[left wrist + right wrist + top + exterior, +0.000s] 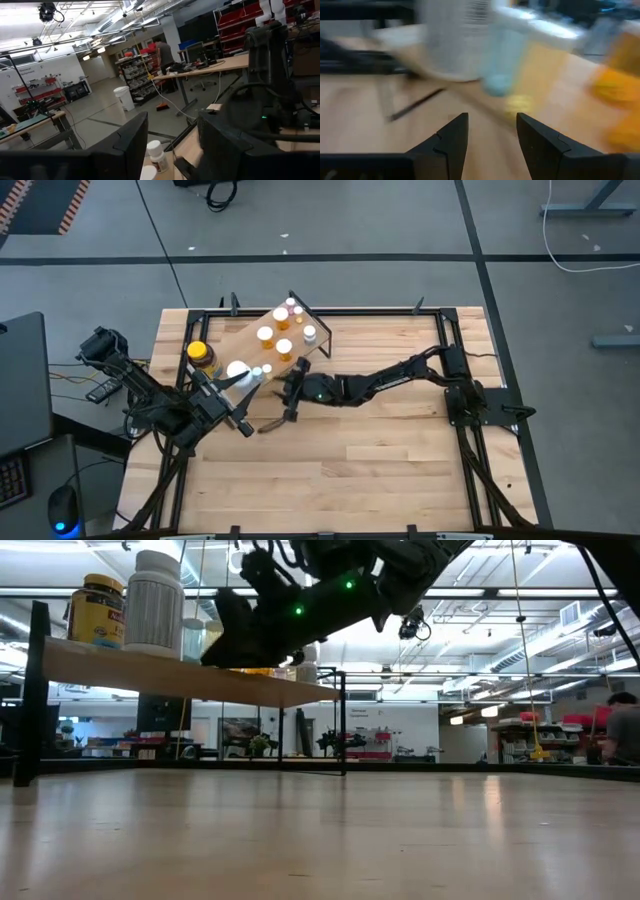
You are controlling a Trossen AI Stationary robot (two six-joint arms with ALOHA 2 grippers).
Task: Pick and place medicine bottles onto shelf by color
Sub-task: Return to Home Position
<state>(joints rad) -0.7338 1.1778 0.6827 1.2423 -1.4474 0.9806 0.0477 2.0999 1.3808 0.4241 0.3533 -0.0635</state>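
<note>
Butcher-block table (400, 475) fills the lower middle of my overhead feed, and the shelf (238, 340) stands on it at a slant. Every bottle I can see is up on the shelf. The jar (199, 352) with its yellow lid is at one end, the white bottle (237, 370) is just beside it, and then come a teal vial and a yellowish one. The orange vials (265, 334) cluster toward the other end. My right gripper (492, 122) hangs just off the shelf's near edge, close to the white bottle and the teal and yellowish vials, its fingers spread and holding nothing. My left gripper (172, 120) sits near the shelf's jar end, fingers parted and empty too. Its camera shows a white-capped vial (156, 155) in the gap beyond the fingers. Past the shelf a person (162, 52) stands among racks in the room.
</note>
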